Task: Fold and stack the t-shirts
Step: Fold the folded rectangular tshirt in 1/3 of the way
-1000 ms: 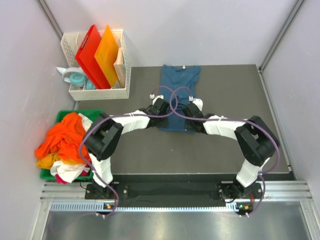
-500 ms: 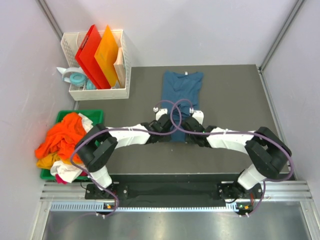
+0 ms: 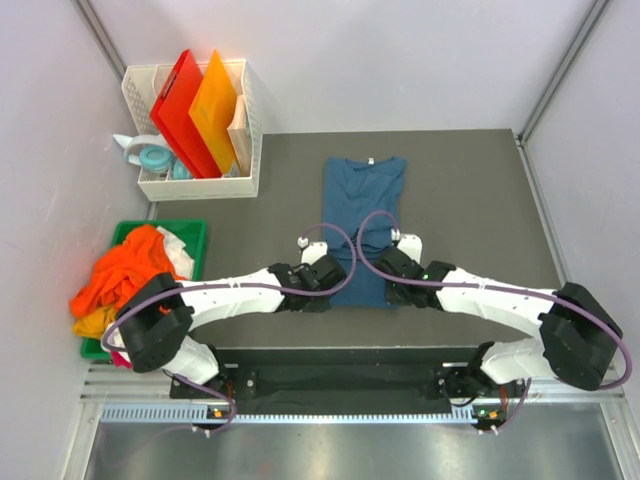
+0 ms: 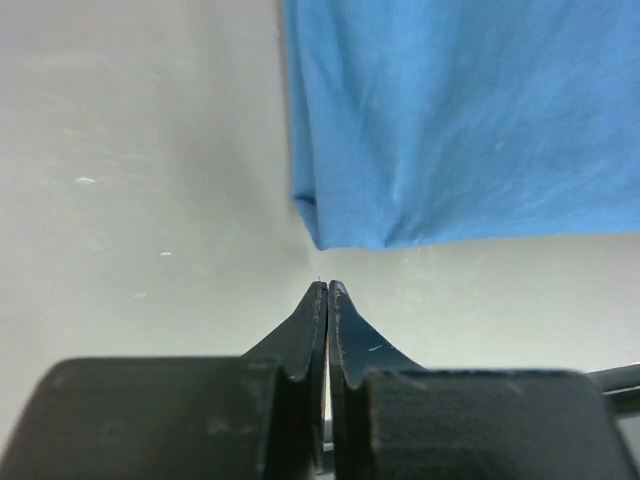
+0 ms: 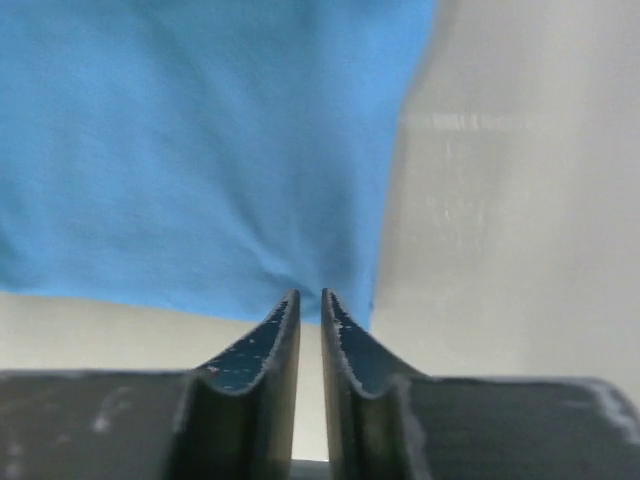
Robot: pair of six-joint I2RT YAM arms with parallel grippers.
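Observation:
The teal-blue t-shirt (image 3: pixel 362 200) lies lengthwise on the grey table, collar at the far end. Its near hem shows in both wrist views (image 4: pixel 460 130) (image 5: pixel 200 150). My left gripper (image 3: pixel 335 291) (image 4: pixel 327 286) is shut and empty, its tips a short way off the hem's left corner. My right gripper (image 3: pixel 390 296) (image 5: pixel 310 293) is at the hem's right corner. Its jaws stand a narrow gap apart, and no cloth shows between them. More t-shirts, orange, yellow and white, are heaped (image 3: pixel 125 280) in the green bin at the left.
The green bin (image 3: pixel 192 228) sits on the table at its left edge. A white basket (image 3: pixel 200 185) at the back left holds upright red (image 3: pixel 175 105) and orange (image 3: pixel 215 110) boards. A pair of headphones lies beside it. Grey walls close in on both sides.
Both arms drew back toward the near edge, pulling the shirt's hem with them, but folds are still bunched across its middle. The right jaws have parted slightly. The left tips are now off the cloth.

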